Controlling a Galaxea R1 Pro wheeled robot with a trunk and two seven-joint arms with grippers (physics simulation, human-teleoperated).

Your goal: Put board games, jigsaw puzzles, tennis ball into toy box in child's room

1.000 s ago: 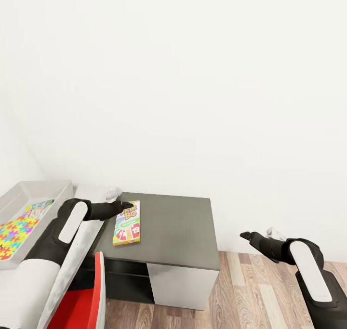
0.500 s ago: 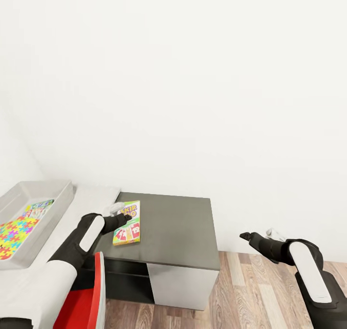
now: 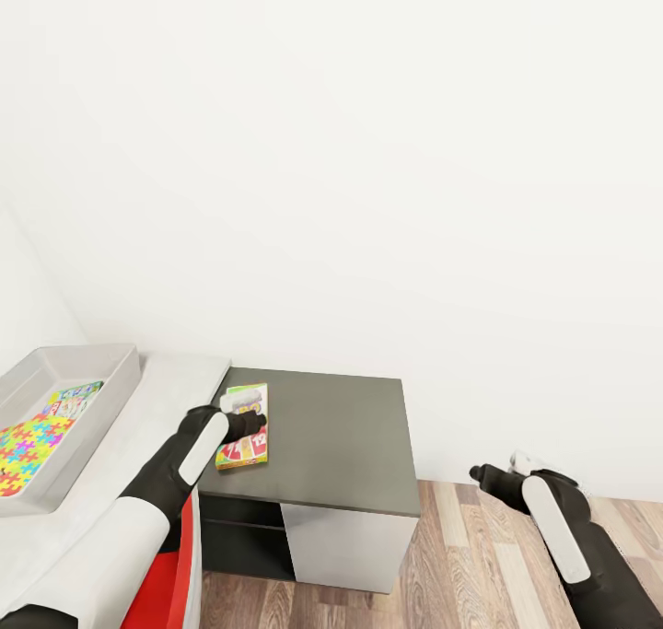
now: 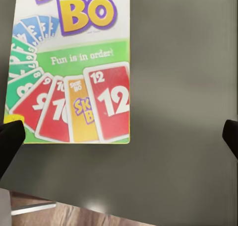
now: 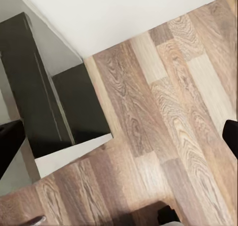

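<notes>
Skip-Bo box (image 4: 74, 67) flat on dark side unit (image 3: 341, 436) under downward-angled left claw (image 4: 119, 136), jaws wide apart

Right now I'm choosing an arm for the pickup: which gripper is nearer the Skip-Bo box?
Left. The left gripper hangs over the Skip-Bo box on the dark side unit, jaws open. The right gripper is far off, above the wood floor.

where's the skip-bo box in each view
Head view: the flat yellow-green Skip-Bo box lies at the left edge of the dark grey side unit, partly under the left gripper.
Left wrist view: the box lies on the dark top.
Right wrist view: floor and unit.
Shared landmark: the dark grey side unit.
</notes>
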